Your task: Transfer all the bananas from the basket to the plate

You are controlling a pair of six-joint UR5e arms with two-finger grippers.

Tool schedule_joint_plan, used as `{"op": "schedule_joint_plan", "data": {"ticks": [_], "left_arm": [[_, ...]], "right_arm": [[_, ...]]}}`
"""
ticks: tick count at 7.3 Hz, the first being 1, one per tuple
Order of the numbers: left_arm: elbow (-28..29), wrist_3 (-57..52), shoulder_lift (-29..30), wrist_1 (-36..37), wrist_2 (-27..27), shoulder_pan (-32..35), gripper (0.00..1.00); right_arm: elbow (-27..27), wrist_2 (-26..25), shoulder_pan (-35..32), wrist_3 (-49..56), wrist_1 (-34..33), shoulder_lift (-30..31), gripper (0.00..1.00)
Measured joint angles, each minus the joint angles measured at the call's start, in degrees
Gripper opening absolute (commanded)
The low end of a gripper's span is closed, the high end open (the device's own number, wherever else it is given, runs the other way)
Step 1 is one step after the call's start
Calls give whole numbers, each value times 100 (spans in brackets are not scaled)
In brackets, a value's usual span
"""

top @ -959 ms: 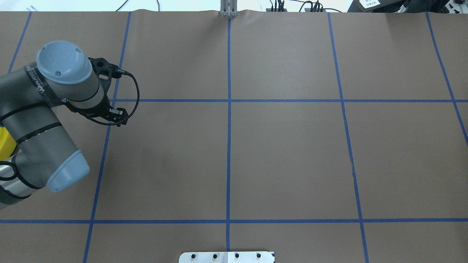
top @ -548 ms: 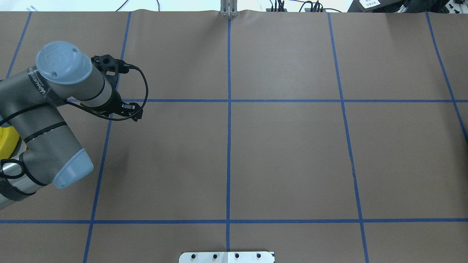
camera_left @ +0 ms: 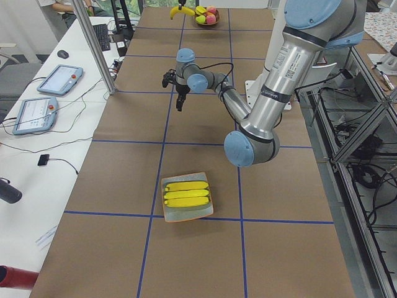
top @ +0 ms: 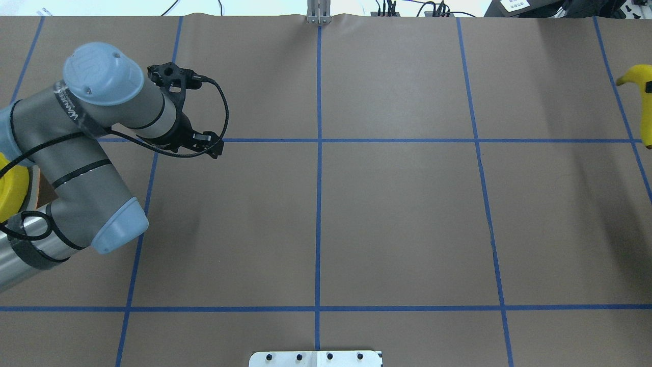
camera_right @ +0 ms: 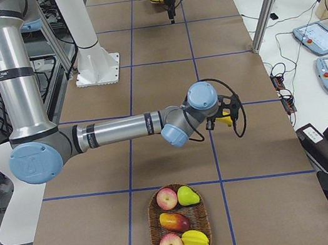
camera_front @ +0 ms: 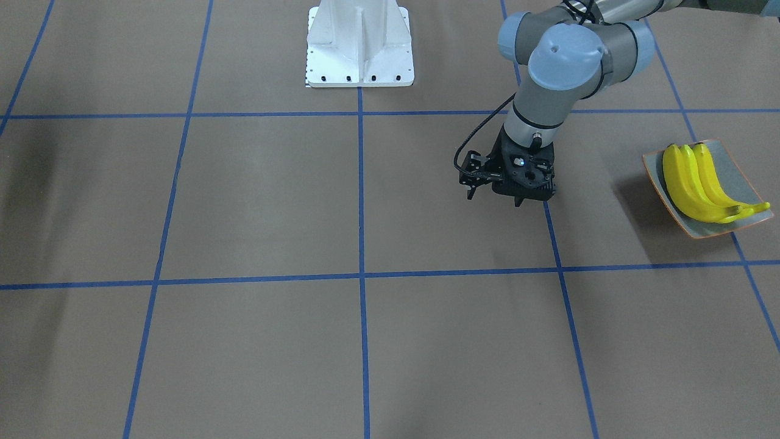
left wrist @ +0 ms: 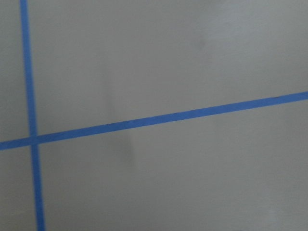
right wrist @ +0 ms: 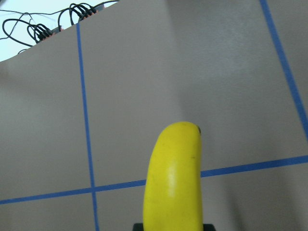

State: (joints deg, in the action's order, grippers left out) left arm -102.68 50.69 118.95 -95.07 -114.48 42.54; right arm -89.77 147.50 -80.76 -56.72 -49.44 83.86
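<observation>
Three bananas [camera_front: 691, 183] already lie side by side on the plate [camera_front: 734, 167], which sits near the bench's [top: 397, 214] end on the robot's left. The fourth banana [right wrist: 173, 178] is up in the air, clenched in the right pincer [camera_right: 223, 117] near the opposite end of the bench, just beyond the basket [camera_right: 152, 232]. The basket holds only apples and other fruit, with no banana showing. So the step in hand looks like the last transfer, with the fruit lifted out and on its way. The left pincer [camera_front: 521, 192] hovers low over bare bench, near the plate but clear of it. Its jaws are visible in the front and left views, open and empty. The plate is well apart from the carried banana. The next move therefore calls for a long carry across the bench, or perhaps a pass to the left arm. The banana then has to go down on the bare grey strip beside the three already there, without knocking them off the shallow curved dish.
</observation>
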Motion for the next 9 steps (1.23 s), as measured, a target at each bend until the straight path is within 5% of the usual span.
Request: {"op": "schedule_joint_plan", "data": {"ticks": [6, 9], "left_arm": [[282, 879, 330, -1640, -230, -389, 98], [404, 1114, 472, -2366, -515, -430, 98]], "right_arm": [[-675, -1156, 1794, -2047, 183, -915, 0], [-740, -1972, 2681, -3221, 993, -1096, 0]]}}
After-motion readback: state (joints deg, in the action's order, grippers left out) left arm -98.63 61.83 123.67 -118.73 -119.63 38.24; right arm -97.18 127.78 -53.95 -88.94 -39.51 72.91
